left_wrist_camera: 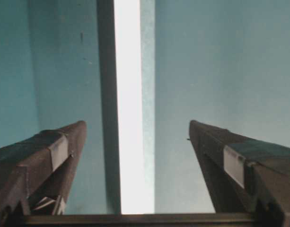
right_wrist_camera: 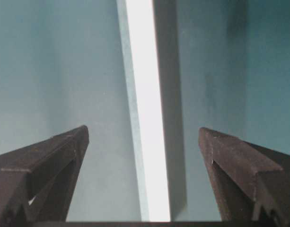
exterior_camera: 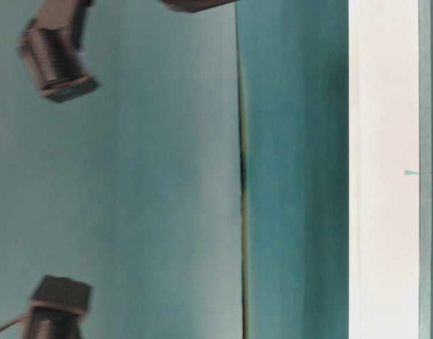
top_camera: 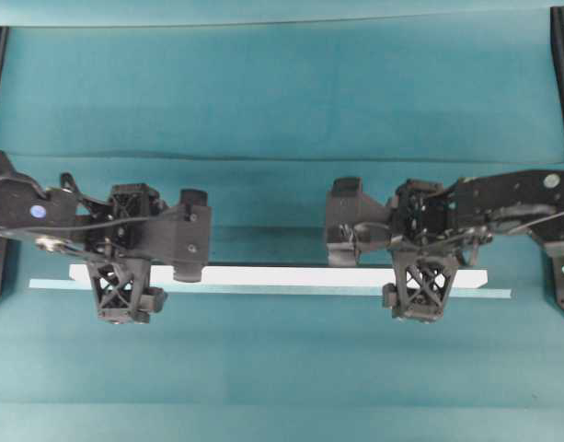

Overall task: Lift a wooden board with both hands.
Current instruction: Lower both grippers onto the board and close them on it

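With both claws spread wide, left gripper (left_wrist_camera: 137,130) and right gripper (right_wrist_camera: 144,135), I straddle the long flat white wooden board (top_camera: 282,276) lying on the teal table (top_camera: 282,92). Looks stiff and light; I'd pinch its long edges near each end.

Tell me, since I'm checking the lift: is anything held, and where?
Nothing. The left gripper and right gripper both stand open over the board.
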`<act>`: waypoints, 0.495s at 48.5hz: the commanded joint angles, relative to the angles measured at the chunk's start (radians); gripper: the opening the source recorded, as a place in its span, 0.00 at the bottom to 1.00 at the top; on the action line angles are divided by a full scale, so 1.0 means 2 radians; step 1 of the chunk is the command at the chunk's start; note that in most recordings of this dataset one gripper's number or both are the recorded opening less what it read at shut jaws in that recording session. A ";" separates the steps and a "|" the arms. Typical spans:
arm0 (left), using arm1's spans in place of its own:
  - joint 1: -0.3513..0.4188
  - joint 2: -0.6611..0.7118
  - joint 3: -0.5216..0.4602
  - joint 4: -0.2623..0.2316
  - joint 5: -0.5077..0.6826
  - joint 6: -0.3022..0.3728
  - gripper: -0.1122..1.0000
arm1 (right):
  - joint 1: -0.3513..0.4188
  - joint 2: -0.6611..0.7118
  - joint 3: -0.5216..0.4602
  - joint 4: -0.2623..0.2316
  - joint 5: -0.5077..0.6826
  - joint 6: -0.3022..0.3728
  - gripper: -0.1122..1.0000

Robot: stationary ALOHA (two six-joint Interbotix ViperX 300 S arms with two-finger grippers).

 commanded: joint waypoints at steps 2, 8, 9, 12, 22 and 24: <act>0.001 0.012 0.002 0.001 -0.012 0.002 0.97 | 0.002 0.012 0.008 -0.001 -0.019 0.003 0.94; 0.002 0.024 0.014 0.001 -0.038 -0.002 0.97 | 0.003 0.022 0.018 -0.008 -0.049 0.002 0.94; 0.002 0.025 0.015 0.001 -0.044 -0.004 0.97 | 0.003 0.025 0.020 -0.009 -0.054 0.003 0.94; 0.002 0.030 0.018 0.001 -0.056 -0.004 0.97 | 0.002 0.031 0.025 -0.012 -0.069 0.002 0.94; 0.003 0.048 0.029 0.001 -0.073 -0.004 0.97 | 0.002 0.053 0.031 -0.015 -0.092 0.001 0.94; 0.004 0.051 0.031 0.001 -0.076 -0.005 0.97 | 0.002 0.056 0.030 -0.015 -0.094 0.001 0.94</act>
